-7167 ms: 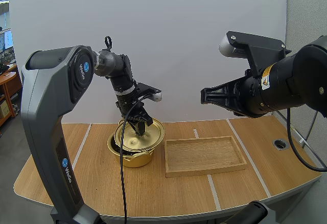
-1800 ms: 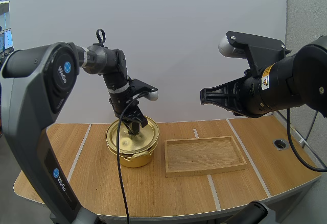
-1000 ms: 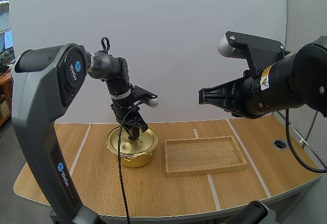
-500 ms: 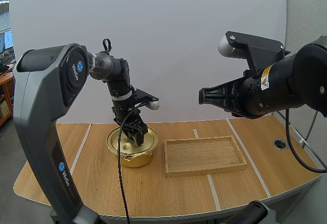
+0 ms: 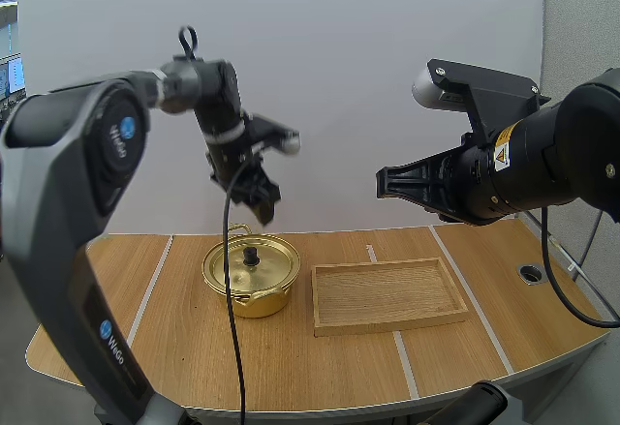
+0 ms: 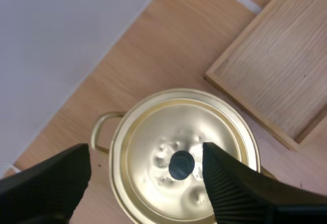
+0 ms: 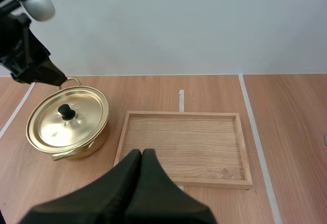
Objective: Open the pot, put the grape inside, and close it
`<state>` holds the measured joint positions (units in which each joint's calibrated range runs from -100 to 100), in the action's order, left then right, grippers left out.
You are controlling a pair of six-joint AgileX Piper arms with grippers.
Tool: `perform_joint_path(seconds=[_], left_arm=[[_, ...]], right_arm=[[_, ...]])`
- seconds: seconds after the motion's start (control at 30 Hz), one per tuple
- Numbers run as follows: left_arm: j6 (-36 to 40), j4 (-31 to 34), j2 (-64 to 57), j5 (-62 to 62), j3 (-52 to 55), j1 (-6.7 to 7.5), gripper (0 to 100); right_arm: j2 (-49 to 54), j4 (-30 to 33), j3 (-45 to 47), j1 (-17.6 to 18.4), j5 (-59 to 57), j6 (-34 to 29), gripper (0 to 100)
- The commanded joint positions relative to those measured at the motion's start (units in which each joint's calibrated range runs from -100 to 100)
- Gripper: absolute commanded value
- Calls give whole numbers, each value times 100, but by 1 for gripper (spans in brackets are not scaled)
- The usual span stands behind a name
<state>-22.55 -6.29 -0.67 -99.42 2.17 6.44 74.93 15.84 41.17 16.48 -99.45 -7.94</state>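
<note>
One change stood out: half a second before, the left claw [image 5: 263, 207] had been down at the knob [image 6: 181, 165]. Now it hung well above the pot [image 5: 254, 294], its fingers spread wide and holding nothing. The lid [image 5: 263, 264] had stayed behind. It sat flat and centred on the pot, which stood on the worktop [image 5: 291, 367] just left of the tray [image 5: 387, 294]. The tray lay bare. The right claw [image 7: 141, 153] had not shifted. It was raised over the near edge of the tray, fingers pressed together on nothing.

Letting go and lifting away looked like the closing step being finished. With the lid seated and the tray bare, the grape was probably already inside, though the lid hid the inside of the pot. If so, the task was all but done, and only drawing the left arm back seemed to be left.
</note>
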Motion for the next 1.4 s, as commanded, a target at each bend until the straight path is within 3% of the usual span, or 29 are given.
perform_joint_path(seconds=[0.0, 0.27, 0.73, 0.8, 1.03, 1.37], left_arm=[[86, -22, -610, -58, -114, 2, 100], [406, 434, -2216, -58, -114, 2, 100], [975, 449, -4886, -58, -114, 2, 99], [996, 449, -5252, -58, -114, 2, 81], [901, 486, -6410, -58, -114, 2, 0], [1280, 459, -7566, -58, -99, 2, 0]], right_arm=[[68, 28, 6, -45, -55, 45, 0], [68, 99, 6, -141, -55, 45, 0], [100, 422, 6, -273, -55, 45, 0], [152, 408, 6, -325, -55, 45, 0], [637, 293, 6, -493, -55, 45, 0], [1612, 127, 6, -684, -55, 15, 0]])
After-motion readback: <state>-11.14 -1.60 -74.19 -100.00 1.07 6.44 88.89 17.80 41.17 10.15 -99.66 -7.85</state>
